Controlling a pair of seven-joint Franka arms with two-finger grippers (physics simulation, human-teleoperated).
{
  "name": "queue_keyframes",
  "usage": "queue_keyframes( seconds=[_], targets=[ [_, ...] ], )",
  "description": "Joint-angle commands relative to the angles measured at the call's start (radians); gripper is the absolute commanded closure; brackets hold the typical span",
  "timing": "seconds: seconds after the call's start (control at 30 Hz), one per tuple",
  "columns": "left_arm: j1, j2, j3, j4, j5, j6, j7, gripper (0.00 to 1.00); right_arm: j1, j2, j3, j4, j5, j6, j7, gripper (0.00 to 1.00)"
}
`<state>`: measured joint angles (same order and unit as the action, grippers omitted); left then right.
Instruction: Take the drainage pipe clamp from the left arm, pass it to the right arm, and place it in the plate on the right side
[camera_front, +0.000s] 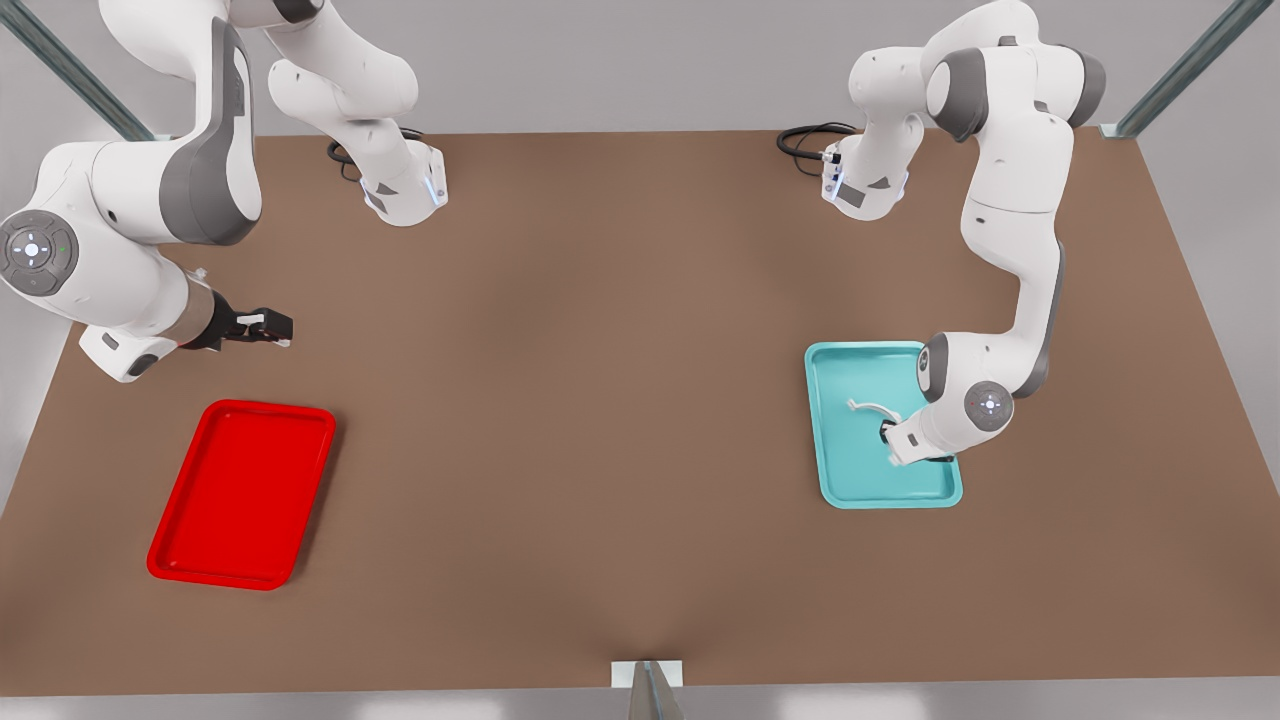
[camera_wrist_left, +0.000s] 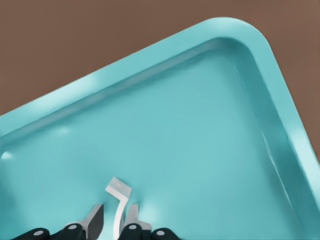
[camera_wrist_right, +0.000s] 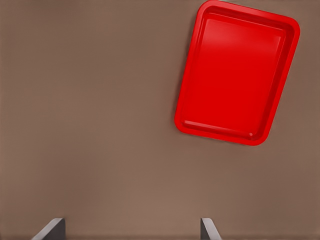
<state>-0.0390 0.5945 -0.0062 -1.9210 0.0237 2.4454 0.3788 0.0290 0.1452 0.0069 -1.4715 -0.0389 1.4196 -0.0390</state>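
The clamp (camera_wrist_left: 119, 200) lies inside the teal tray (camera_front: 838, 470), and the left pincer (camera_wrist_left: 114, 220) is down over it — its two fingers (camera_wrist_left: 93, 220) stand a little apart on either side of the white strap, close against it, though a firm grip cannot be told. In the front view the strap's free end curls away from the pincer across the tray floor. The right pincer (camera_front: 262, 327) hangs wide open and empty above the bench (camera_front: 600, 400), well apart from the teal tray and just beyond the red plate (camera_front: 243, 492) — this arm waits.
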Motion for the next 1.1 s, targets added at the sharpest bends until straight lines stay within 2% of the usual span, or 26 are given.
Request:
queue_keyframes(
  seconds=[0.0, 0.57, 0.6, 0.63, 0.87, 0.97, 1.07],
  targets=[
    [-0.001, -0.001, 0.000, 0.000, -0.001, 0.001, 0.111, 0.67, 0.000, -0.001, -0.001, 0.000, 0.001, -0.001, -0.002, 0.00],
    [-0.007, 0.013, 0.000, 0.005, 0.002, 0.003, 0.111, 0.67, 0.000, -0.001, 0.001, -0.004, 0.001, -0.001, -0.002, 0.00],
    [-0.007, 0.013, 0.000, 0.007, 0.001, 0.003, 0.109, 0.71, 0.000, -0.001, 0.001, -0.004, 0.001, -0.001, -0.002, 0.00],
    [-0.007, 0.013, 0.000, 0.007, -0.001, 0.003, 0.101, 0.79, 0.000, -0.001, -0.001, -0.004, 0.001, -0.001, -0.002, 0.00],
    [-0.012, 0.016, 0.006, 0.014, -0.001, -0.003, 0.103, 0.79, 0.000, -0.003, 0.001, -0.004, 0.001, -0.001, -0.002, 0.00],
    [-0.013, 0.001, 0.008, 0.062, 0.001, -0.127, 0.089, 0.79, 0.000, -0.003, 0.001, -0.004, 0.001, -0.001, -0.002, 0.00],
    [-0.013, -0.013, 0.008, 0.069, -0.002, -0.157, 0.086, 0.79, 0.000, 0.000, 0.001, -0.004, 0.001, 0.001, -0.002, 0.00]
  ],
)
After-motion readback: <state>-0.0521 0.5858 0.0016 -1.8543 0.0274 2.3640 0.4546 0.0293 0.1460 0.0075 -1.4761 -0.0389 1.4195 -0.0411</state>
